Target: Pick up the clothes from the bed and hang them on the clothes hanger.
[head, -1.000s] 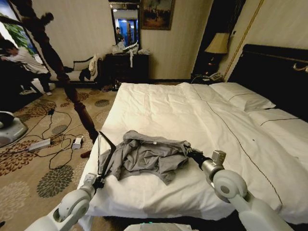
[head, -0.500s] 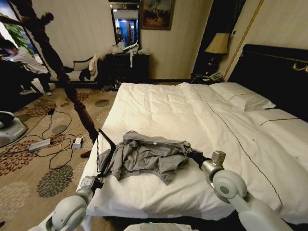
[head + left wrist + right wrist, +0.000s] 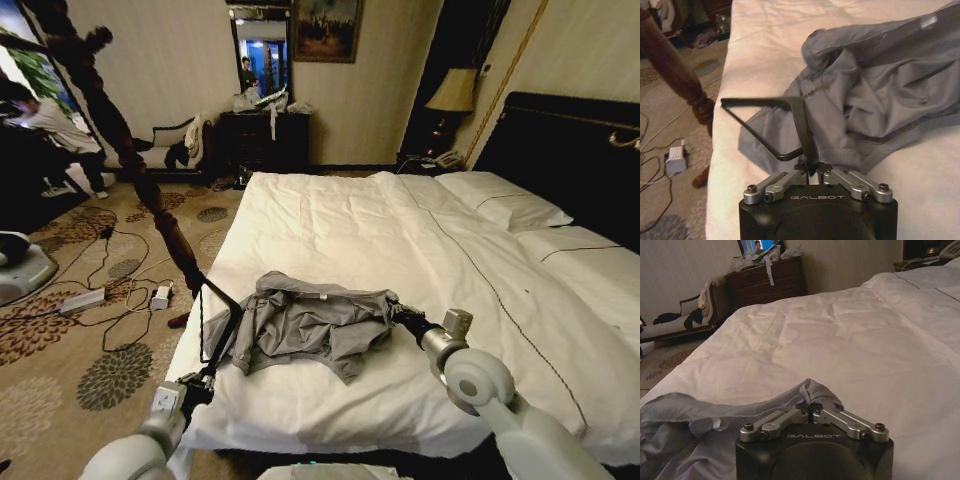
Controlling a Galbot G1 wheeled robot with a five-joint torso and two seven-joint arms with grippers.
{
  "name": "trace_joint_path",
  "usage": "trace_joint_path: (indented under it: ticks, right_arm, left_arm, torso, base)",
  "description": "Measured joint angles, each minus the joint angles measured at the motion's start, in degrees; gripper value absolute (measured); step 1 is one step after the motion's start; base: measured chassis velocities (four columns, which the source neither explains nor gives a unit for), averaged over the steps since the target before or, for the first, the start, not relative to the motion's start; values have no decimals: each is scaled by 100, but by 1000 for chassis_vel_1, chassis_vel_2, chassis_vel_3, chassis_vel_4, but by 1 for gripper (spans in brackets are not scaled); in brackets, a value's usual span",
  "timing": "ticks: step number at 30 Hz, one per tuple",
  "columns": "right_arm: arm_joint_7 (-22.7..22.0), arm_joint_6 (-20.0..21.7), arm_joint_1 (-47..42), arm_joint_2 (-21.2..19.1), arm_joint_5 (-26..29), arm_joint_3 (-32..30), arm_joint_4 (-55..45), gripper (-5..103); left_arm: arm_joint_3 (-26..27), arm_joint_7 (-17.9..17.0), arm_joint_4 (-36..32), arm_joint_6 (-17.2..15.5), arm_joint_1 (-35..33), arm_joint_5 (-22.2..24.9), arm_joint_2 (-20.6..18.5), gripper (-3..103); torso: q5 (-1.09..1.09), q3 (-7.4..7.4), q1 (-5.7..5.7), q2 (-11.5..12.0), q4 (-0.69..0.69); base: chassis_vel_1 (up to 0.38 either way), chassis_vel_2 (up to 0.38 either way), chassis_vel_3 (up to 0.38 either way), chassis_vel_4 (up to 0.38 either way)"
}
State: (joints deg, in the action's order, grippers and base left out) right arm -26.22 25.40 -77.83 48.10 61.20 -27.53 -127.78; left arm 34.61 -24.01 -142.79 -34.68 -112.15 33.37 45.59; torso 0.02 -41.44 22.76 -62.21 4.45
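The light-grey clothes [image 3: 300, 325] lie crumpled on the near part of the white bed [image 3: 400, 240]. My right gripper [image 3: 396, 313] is at their right edge, shut on a fold of the grey cloth [image 3: 812, 390]. The black triangular clothes hanger [image 3: 214, 318] stands tilted at the clothes' left edge, over the bed's left side. My left gripper [image 3: 204, 381] is shut on its lower end. In the left wrist view the hanger [image 3: 790, 112] rises from between the shut fingers, against the grey clothes [image 3: 880, 95].
A dark turned-wood coat stand [image 3: 150, 195] slants across the left, its foot close to the bed corner. Cables and a power strip [image 3: 82, 300] lie on the patterned carpet. A chair with garments [image 3: 185, 140] and a dresser [image 3: 265, 135] stand by the far wall. Pillows [image 3: 500, 200] lie at the headboard.
My left arm has drawn back and up toward the near left, and the hanger has risen with it. The right gripper and clothes have barely shifted.
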Motion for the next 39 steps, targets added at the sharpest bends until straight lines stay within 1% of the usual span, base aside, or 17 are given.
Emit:
trace_joint_path:
  ticks: [3, 7, 13, 15, 16, 17, 19, 21, 22, 23, 26, 27, 28, 31, 32, 38, 39]
  right_arm:
    - [-24, -19, 20, -47, 66, -54, 57, 0]
    - [-35, -25, -28, -58, 59, -60, 57, 0]
    - [-35, -26, -84, -49, 17, -63, 39, 0]
    - [-33, -26, -79, -32, 8, -61, 49, 0]
    - [-31, -26, -71, -25, 5, -55, 59, 0]
    - [-31, -26, -71, -25, 5, -55, 59, 0]
    - [-29, -26, -50, -10, -12, -22, 84, 0]
    - [-29, -26, -40, 8, -29, 14, 98, 0]
    - [-29, -26, -40, 8, -29, 14, 98, 0]
    - [-29, -26, -45, 11, -40, 22, 101, 0]
    - [-26, -21, -81, 7, -60, 28, 106, 0]
    - [-26, -18, -86, 4, -62, 32, 108, 0]
    - [-26, -18, -86, 4, -62, 32, 108, 0]
    - [-25, -8, -77, -5, -64, 68, 127, 0]
    - [-25, -5, -75, -10, -63, 74, 131, 0]
    - [-21, 1, -50, -40, -50, 105, 184, 0]
    - [-17, 2, -33, -44, -46, 123, 202, 0]
  left_arm:
    - [-216, 163, 152, 97, 88, -167, -105, 2]
    - [-491, 279, 574, 128, 186, -315, -136, 0]
    - [-663, 453, 827, 281, 110, -648, -108, 0]
    - [-616, 497, 723, 448, 100, -592, -82, 0]
    - [-572, 470, 629, 485, 161, -431, -64, 0]
    - [-572, 470, 629, 485, 161, -431, -64, 0]
    - [-508, 247, 458, 438, 385, 107, -22, 0]
    - [-469, -141, 314, 201, 729, 904, 48, 0]
    - [-469, -141, 314, 201, 729, 904, 48, 0]
    - [-467, -349, 289, 78, 925, 1274, 87, -3]
    - [-548, -818, 437, -141, 1549, 1973, 191, 9]
    - [-606, -930, 522, -188, 1726, 2107, 222, 9]
    - [-606, -930, 522, -188, 1726, 2107, 222, 9]
    - [-865, -1463, 772, -366, 2241, 2680, 308, 24]
    - [-941, -1562, 843, -396, 2365, 2794, 324, 28]
    - [-1177, -1851, 1126, -486, 2761, 3240, 364, 30]
    - [-1226, -1908, 1193, -498, 2857, 3333, 366, 34]
  torso:
    - [-1, 0, 0, 0, 2]
    - [-3, 0, 0, 0, 1]
    - [-3, 0, 0, 0, 1]
    - [-2, 0, 0, 0, 0]
    - [-2, 0, 0, 0, 0]
    - [-2, 0, 0, 0, 0]
    - [-1, 0, 0, 0, 1]
    - [-1, 0, 0, 0, 1]
    - [-1, 0, 0, 0, 1]
    - [-1, 0, 0, 0, 1]
    - [-2, -1, 0, 0, 2]
    - [-3, -1, 0, 0, 2]
    - [-3, -1, 0, 0, 2]
    - [-3, -1, 1, 0, 1]
    - [-2, -1, 1, 0, 1]
    - [-2, -1, 1, 1, 1]
    - [-2, -1, 0, 0, 0]
  base:
    - [0, 0, 0, 0]
    - [0, 0, 0, 0]
    - [0, 0, 0, 0]
    - [0, 0, 0, 0]
    - [0, 0, 0, 0]
    - [0, 0, 0, 0]
    - [0, 0, 0, 0]
    - [0, 0, 0, 0]
    - [0, 0, 0, 0]
    - [0, 0, 0, 0]
    - [0, 0, 0, 0]
    - [0, 0, 0, 0]
    - [0, 0, 0, 0]
    - [0, 0, 0, 0]
    - [0, 0, 0, 0]
    - [0, 0, 0, 0]
    - [0, 0, 0, 0]
